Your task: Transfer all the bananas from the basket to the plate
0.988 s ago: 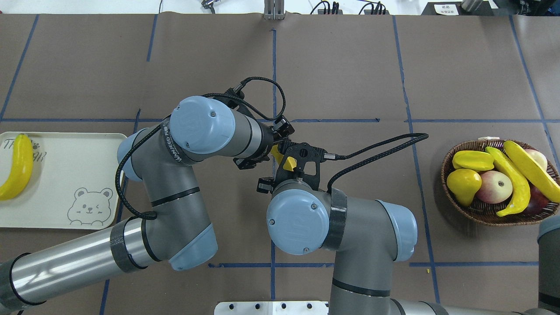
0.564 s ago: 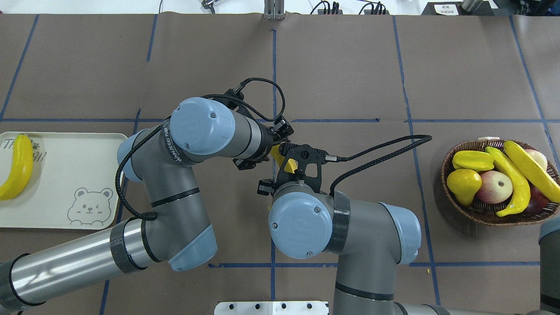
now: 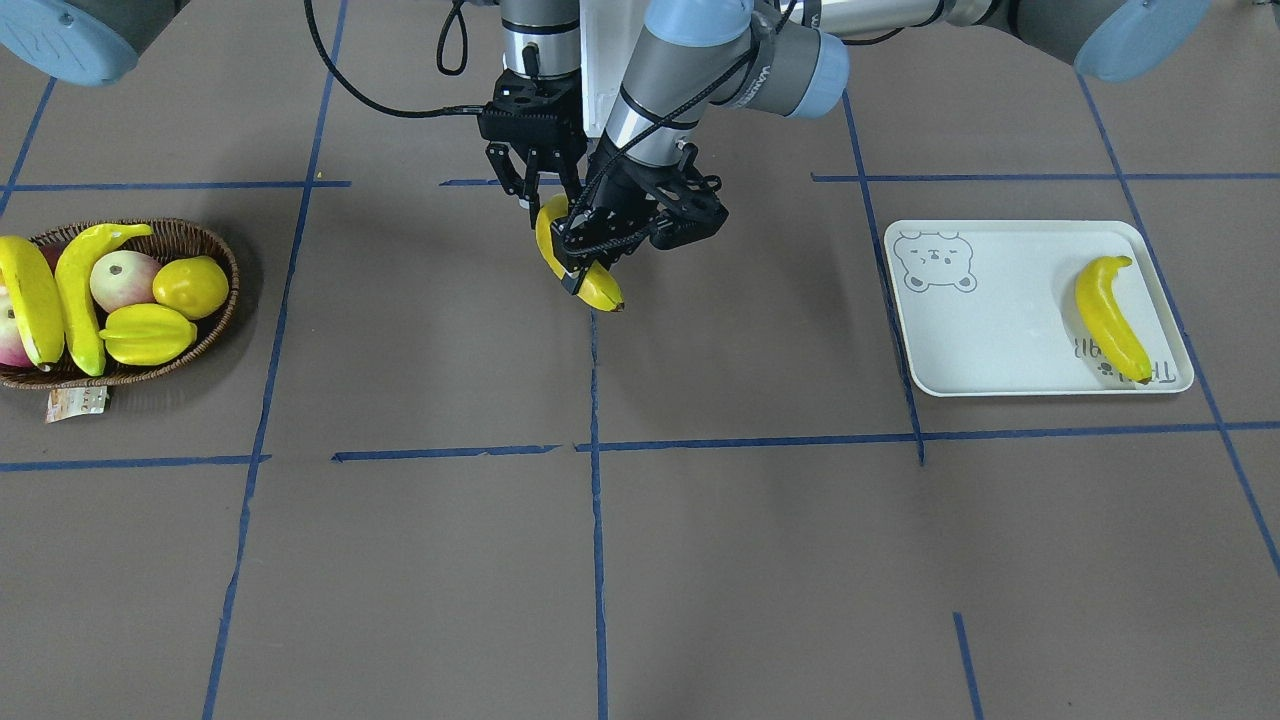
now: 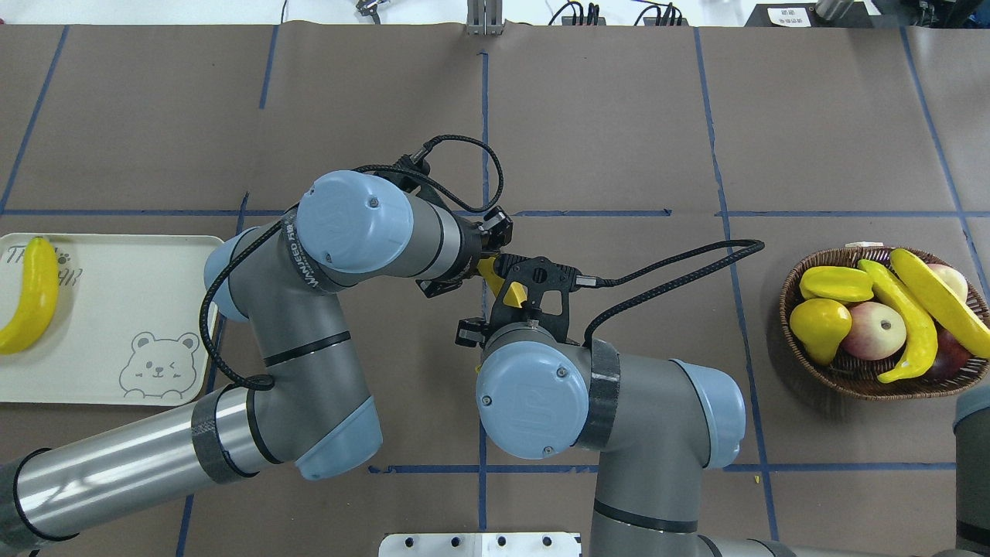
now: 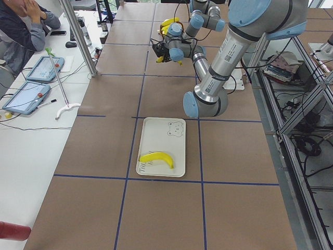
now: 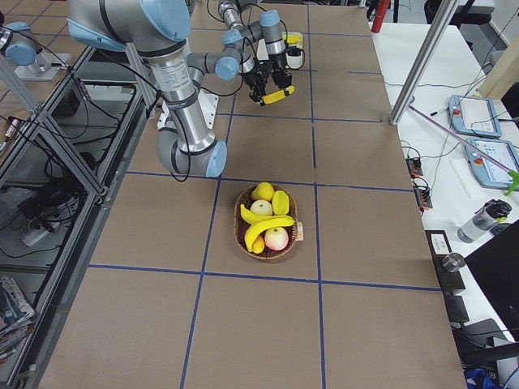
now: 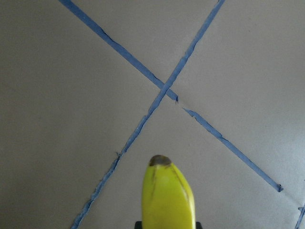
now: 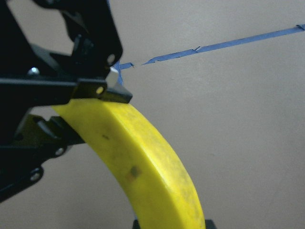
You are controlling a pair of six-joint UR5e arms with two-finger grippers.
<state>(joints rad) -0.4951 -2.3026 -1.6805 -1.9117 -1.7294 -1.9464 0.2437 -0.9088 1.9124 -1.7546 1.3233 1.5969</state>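
Lying on off-white rectangular plate (image 3: 1000, 330) was curved yellow banana (image 3: 1108, 318); two more bananas (image 3: 76, 300) lay in dark brown wicker basket (image 3: 150, 372). Farther back, fourth banana (image 3: 595, 285) hung above brown worktop (image 3: 700, 500), left gripper (image 3: 590, 262) and right gripper (image 3: 550, 205) jaws both pinching it.

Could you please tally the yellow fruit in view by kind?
Bananas: 4
Starfruit: 1
Round yellow fruit: 1
Total: 6
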